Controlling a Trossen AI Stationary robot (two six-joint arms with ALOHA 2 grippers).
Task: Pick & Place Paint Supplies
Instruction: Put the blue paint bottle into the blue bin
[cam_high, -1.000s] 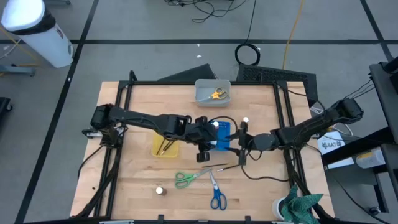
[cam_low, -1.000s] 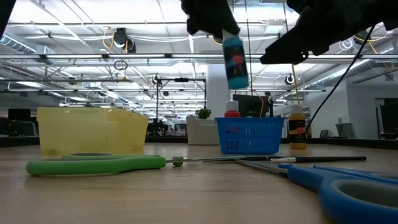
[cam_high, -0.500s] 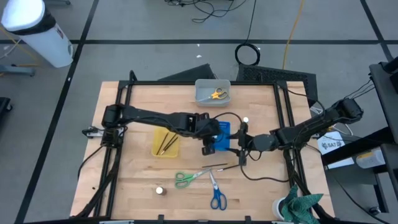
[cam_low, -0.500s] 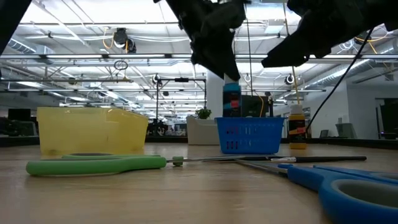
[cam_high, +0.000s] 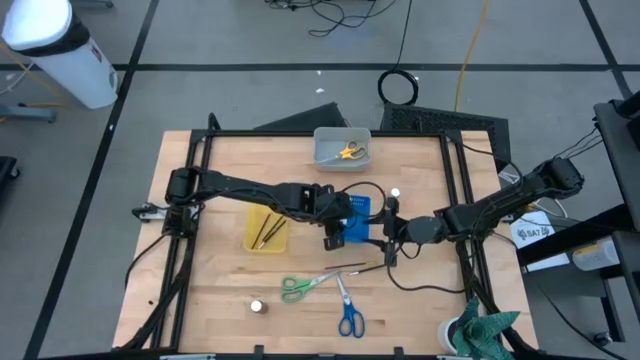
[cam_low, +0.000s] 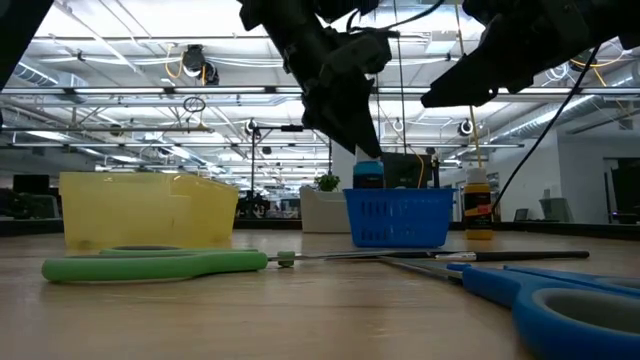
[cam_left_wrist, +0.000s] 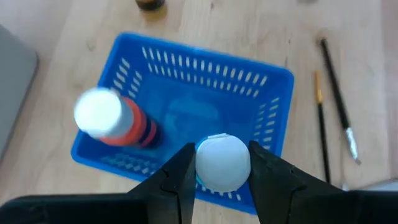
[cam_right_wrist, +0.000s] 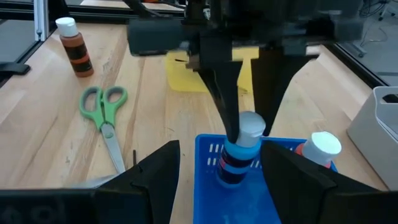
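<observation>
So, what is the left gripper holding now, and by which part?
The left gripper holds a small blue paint bottle by its white cap, inside the blue basket. The right gripper holds nothing.

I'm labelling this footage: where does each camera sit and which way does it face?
High: overhead, straight down; both arms, blue basket.
Low: table height, level; green scissors, arms above.
Left wrist: over the basket; left gripper holding a blue bottle.
Right wrist: facing the basket; right gripper open.
Shared: the wrist views both show that bottle.
</observation>
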